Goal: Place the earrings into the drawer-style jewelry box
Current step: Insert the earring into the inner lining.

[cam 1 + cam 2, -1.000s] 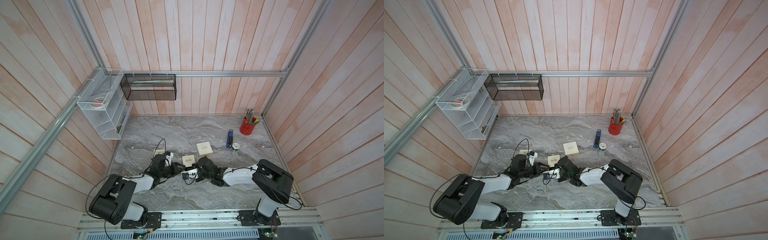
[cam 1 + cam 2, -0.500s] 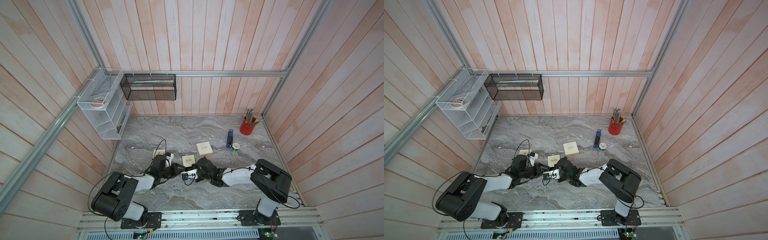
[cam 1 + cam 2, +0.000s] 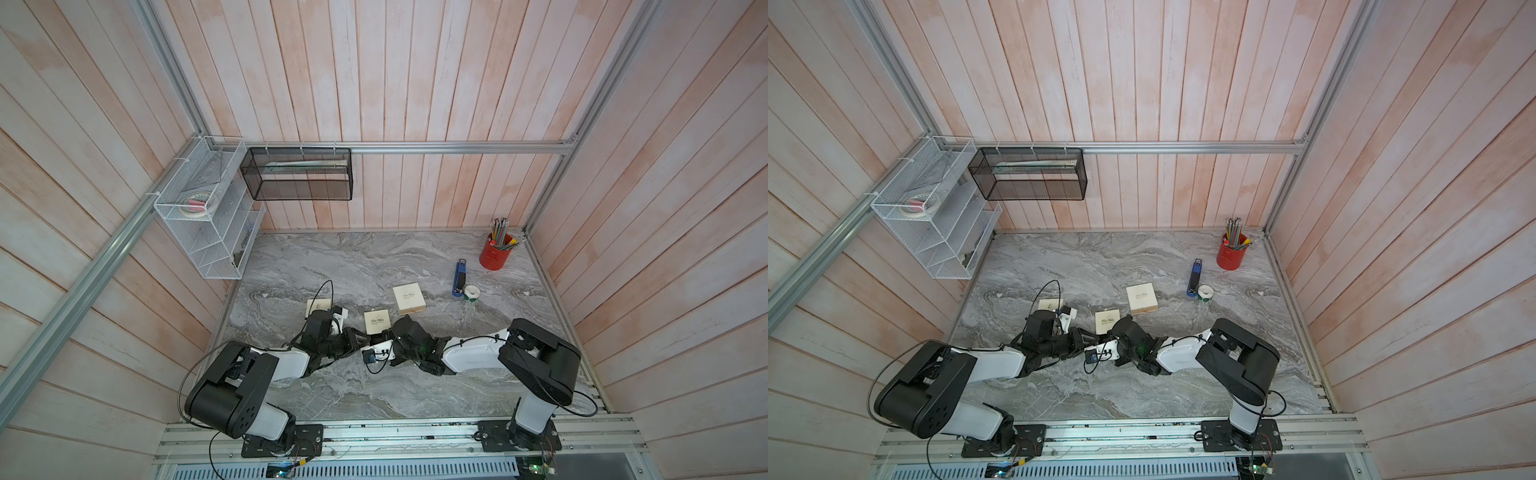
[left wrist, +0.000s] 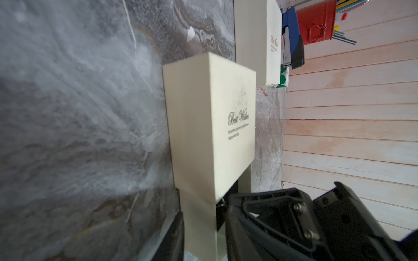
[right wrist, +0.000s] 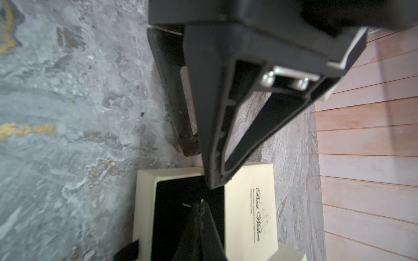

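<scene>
1. The jewelry box (image 3: pixel 377 322) is a small cream sleeve printed "Best Wishes". It sits mid-table between my two arms. Its drawer (image 5: pixel 144 203) stands slid out toward my side, with a cream rim and a black lining.
2. A tiny pale fleck (image 5: pixel 186 205) lies on the lining. It is too small for me to say whether it is an earring.
3. My left gripper (image 4: pixel 203 208) straddles the drawer's side wall, one finger inside and one outside. The jaws are narrowly apart, and a sliver of lining shows beside the inner finger.
4. My right gripper (image 5: pixel 214 183) is closed to a point at the drawer's edge beside the sleeve. I can make out nothing between its tips.
5. A second box (image 3: pixel 409 298) sits just beyond, to the right. A third box (image 3: pixel 316 305) is half hidden by my left wrist.
6. A stapler (image 3: pixel 459 278), tape roll (image 3: pixel 471 293) and red pencil cup (image 3: pixel 496 251) cluster near the back right corner.
7. The table (image 3: pixel 332 257) is bare marble behind the boxes as far as the back wall.
</scene>
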### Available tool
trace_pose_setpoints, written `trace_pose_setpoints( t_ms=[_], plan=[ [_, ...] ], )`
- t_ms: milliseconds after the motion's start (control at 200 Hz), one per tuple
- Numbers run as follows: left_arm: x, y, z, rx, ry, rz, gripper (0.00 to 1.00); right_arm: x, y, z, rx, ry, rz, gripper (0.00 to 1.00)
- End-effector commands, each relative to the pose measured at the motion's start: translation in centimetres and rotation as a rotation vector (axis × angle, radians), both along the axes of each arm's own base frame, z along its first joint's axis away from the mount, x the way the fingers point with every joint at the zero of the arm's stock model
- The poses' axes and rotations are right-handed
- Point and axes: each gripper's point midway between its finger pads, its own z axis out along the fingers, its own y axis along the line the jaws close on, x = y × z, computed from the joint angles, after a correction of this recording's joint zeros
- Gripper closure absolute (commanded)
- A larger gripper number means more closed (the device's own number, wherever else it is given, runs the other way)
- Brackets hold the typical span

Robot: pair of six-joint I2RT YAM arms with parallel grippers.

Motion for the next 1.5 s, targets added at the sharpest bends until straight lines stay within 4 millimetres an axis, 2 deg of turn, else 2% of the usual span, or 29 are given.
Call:
trace_pose_setpoints(
  t_ms=[0, 210, 510, 705, 1495],
  plan=[
    [0.8, -0.2, 0.6, -0.004, -0.039, -0.013, 0.68, 0.0, 0.2, -0.5, -0.03, -0.005, 0.006, 1.0],
    [1.0, -0.3, 0.6, -0.001, -0.04, -0.015, 0.69, -0.2, 0.2, -0.7, -0.04, -0.004, 0.006, 1.0],
    [1.3, 0.1, 1.2, 0.005, -0.065, 0.009, 0.68, 0.9, 0.7, 1.8, 0.049, -0.014, -0.054, 1.0],
    [1.5, 0.3, 1.5, 0.009, -0.078, 0.026, 0.64, 1.6, 0.6, 2.4, 0.062, -0.028, -0.072, 1.0],
    [2.0, -0.1, 0.9, 0.007, -0.051, 0.011, 0.66, 1.6, 0.1, 0.4, -0.009, -0.025, -0.065, 1.0]
  ],
)
